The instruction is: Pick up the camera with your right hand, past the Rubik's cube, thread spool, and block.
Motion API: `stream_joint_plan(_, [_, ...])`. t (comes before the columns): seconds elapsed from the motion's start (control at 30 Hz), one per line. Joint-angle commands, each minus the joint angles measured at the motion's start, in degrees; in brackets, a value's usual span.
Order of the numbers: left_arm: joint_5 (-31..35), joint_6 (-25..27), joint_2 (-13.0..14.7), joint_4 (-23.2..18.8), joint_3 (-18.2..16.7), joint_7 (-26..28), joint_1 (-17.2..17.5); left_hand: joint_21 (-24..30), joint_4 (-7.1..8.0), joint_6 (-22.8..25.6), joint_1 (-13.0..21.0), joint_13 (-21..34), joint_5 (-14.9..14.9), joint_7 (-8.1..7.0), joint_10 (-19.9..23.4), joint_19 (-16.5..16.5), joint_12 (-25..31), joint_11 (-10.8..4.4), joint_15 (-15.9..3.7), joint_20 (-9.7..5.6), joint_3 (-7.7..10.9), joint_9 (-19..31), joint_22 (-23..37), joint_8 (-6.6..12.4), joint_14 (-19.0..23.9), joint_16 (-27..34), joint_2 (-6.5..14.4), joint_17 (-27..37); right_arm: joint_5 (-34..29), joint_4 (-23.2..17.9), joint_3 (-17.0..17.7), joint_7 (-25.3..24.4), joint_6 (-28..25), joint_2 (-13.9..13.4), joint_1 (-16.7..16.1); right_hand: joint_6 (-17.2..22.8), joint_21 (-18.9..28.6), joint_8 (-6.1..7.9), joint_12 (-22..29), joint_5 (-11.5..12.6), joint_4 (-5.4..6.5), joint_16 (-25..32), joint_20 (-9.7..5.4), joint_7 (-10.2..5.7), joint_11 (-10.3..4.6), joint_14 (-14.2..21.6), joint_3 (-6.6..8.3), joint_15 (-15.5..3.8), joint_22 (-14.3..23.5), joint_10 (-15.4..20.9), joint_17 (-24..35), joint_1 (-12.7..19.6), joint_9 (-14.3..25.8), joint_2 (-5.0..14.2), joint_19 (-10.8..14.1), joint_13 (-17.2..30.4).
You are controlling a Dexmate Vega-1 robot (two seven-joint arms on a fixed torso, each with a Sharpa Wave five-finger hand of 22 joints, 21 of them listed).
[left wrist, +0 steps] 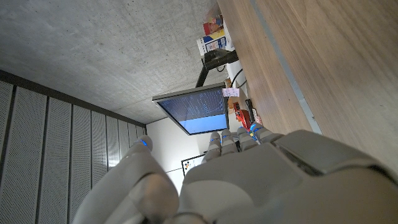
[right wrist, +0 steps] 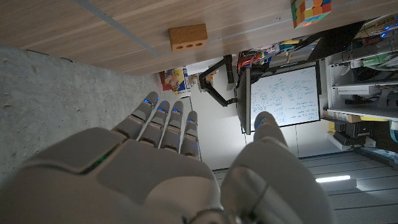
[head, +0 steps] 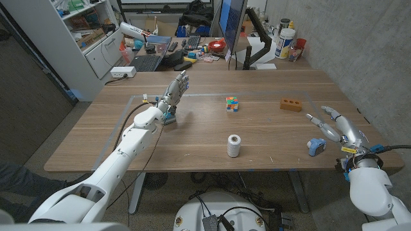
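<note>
Here the white thread spool (head: 234, 145) stands upright near the middle of the wooden table's front edge, and everything else can be placed from it. Beyond the spool, toward the far edge, sits the Rubik's cube (head: 232, 103), well apart from it. Past the spool and off toward the robot's right lies the orange block (head: 291, 104), with holes in its side; the right wrist view shows the same block (right wrist: 187, 37) and the cube (right wrist: 311, 11) on the wood. To the robot's right of the spool, at about the same depth on the table, rests the small blue camera (head: 316, 147).

The right hand (head: 337, 127) hovers just beside the camera, on its far right side, fingers spread wide and holding nothing; no finger touches the camera. From its own wrist the right hand (right wrist: 168, 168) appears with fingers extended and the thumb set apart.

To the robot's left of the spool, well apart, the left hand (head: 174, 93) is raised with fingers straight and close together, empty. In the left wrist view that hand (left wrist: 242, 171) points toward a monitor (left wrist: 193, 109) beyond the table.
</note>
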Motion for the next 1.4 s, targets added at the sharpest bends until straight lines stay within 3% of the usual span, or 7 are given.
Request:
stream_joint_plan(0.03, [0.3, 0.0, -0.3, 0.0, 0.4, 0.1, -0.2, -0.2, -0.14, 0.4, 0.2, 0.3, 0.3, 0.02, -0.1, 0.2, 0.1, -0.01, 0.28, -2.05, -0.29, 0.1, 0.3, -0.01, -0.3, -0.1, 0.3, 0.2, -4.7, 0.1, -0.6, 0.5, -1.5, -1.2, 0.3, 0.2, -0.2, -0.09, -0.1, 0.4, -0.24, 0.0, -0.48, -0.41, -0.02, -0.1, -0.2, -0.21, 0.1, -0.3, 0.1, 0.7, 0.3, 0.12, 0.5, 0.2])
stream_joint_plan(0.17, [0.4, 0.0, -0.3, -0.4, 0.4, 0.4, 0.0, -0.3, -0.13, 0.5, 0.2, 0.3, 0.3, 0.07, -0.2, 0.3, 0.0, 0.02, 0.25, -2.05, -0.35, 0.1, 0.3, 0.02, -0.3, -0.1, 0.3, 0.2, -6.4, 0.0, -0.9, 1.3, -2.6, -1.8, 0.6, 0.2, -0.4, -0.05, -0.1, 0.6, -0.3, -0.1, -0.48, -1.07, -0.08, -0.1, -0.31, -0.31, 0.1, -0.2, 0.1, 0.9, 0.3, -0.07, 0.6, 0.2])
stream_joint_plan(0.77, [0.3, 0.2, 0.2, -1.2, 0.0, 0.7, 0.7, -0.5, -0.11, 0.7, 0.3, 0.3, 0.3, 0.21, -0.2, 0.3, 0.0, 0.08, 0.34, -2.03, -0.57, 0.1, 0.3, 0.05, -0.3, -0.1, 0.4, 0.2, -14.9, -2.0, -3.4, 4.7, -8.0, -2.9, 0.2, -0.2, -0.8, -0.05, -0.1, 1.1, -0.36, 0.0, -0.4, -1.17, -0.22, -0.1, -0.61, -0.41, 0.1, -0.3, 0.1, 1.1, 0.3, -0.48, 0.9, 0.2])
stream_joint_plan(0.97, [0.2, -0.1, 0.2, -0.6, 0.0, 0.2, 0.3, -0.6, -0.1, 0.7, 0.3, 0.3, 0.3, 0.2, -0.2, 0.4, 0.1, 0.11, 0.38, -2.03, -0.67, 0.1, 0.3, 0.05, -0.3, -0.1, 0.4, 0.2, -16.7, -2.7, -4.2, 5.3, -9.4, -2.7, 0.0, -0.2, -0.7, 0.04, -0.1, 1.5, -0.4, 0.1, 1.18, -1.15, -0.08, 0.2, -0.77, -0.58, 0.1, -0.4, 0.1, 1.5, 0.3, -0.64, 2.5, 0.2])
stream_joint_plan(1.4, [0.1, -0.7, -0.3, 0.6, 0.0, 0.1, 0.2, -0.8, -0.09, 0.7, 0.3, 0.3, 0.3, 0.31, -0.3, 0.4, 0.0, 0.37, 0.46, -2.04, -0.84, 0.1, 0.3, 0.04, -0.3, -0.1, 0.5, 0.2, -22.9, -3.3, -6.3, 8.8, -12.9, -3.8, 0.6, 0.3, -1.2, 0.31, 0.1, 2.1, -0.43, 0.2, 1.24, -1.47, -0.3, 0.7, -0.91, -0.37, 0.1, 0.2, 0.2, 1.9, 0.4, -0.72, 2.7, 0.2])
